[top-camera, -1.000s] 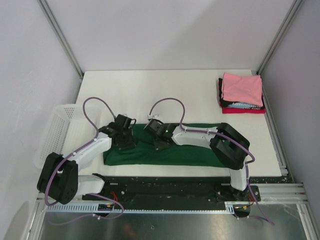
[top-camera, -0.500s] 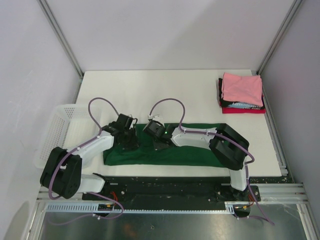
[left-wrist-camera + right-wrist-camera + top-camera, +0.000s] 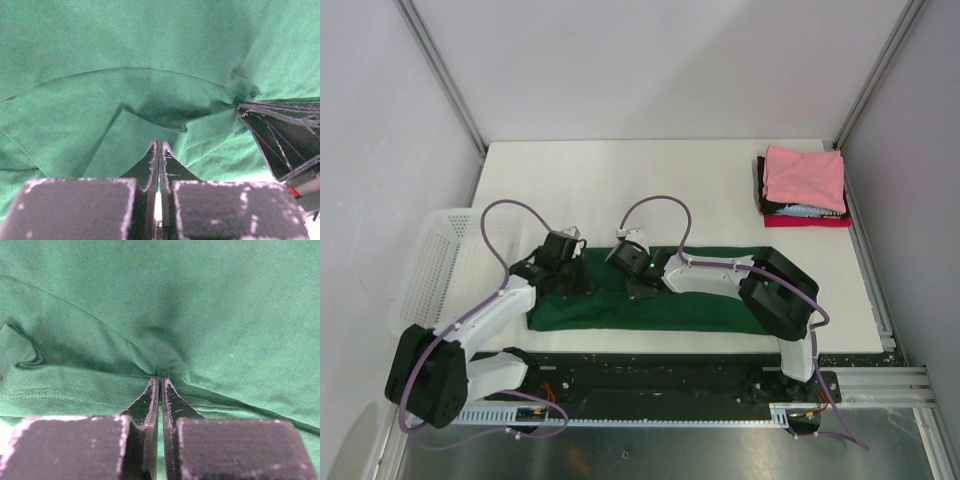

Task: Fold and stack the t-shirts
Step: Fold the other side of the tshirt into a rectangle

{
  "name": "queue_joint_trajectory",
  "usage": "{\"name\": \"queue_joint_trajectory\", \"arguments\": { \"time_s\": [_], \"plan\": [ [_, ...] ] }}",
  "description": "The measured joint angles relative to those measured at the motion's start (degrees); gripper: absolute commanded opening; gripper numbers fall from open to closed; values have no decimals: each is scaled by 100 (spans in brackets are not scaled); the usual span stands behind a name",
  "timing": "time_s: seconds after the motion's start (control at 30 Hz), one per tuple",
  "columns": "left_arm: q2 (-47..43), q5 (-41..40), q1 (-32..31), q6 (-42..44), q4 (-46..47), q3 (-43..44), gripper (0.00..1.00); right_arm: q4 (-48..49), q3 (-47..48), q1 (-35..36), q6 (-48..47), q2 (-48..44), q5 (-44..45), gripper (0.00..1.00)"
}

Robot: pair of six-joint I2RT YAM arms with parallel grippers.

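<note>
Both my left fingers [image 3: 151, 167] and right fingers [image 3: 151, 397] closed; right pinches tee [image 3: 620, 312], left's hold unclear; soft limp cloth, grab hem folds

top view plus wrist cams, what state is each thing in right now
green t-shirt: folded into a long band along the near edge
folded stack: pink on top, far right corner
white basket: upright, table's left
left gripper: shut, tips on green cloth
right gripper: shut, pinching green cloth

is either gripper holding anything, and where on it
The right gripper pinches the green t-shirt at a puckered fold. The left gripper is shut at a folded flap; whether it grips cloth cannot be told.
</note>
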Motion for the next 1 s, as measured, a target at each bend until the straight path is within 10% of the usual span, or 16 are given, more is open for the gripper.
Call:
{"name": "queue_joint_trajectory", "arguments": {
  "time_s": [1.0],
  "plan": [
    [-1150, 87, -103, -1126, -136, -1246, 5, 398, -26, 74, -118, -809, 136, 31]
  ]
}}
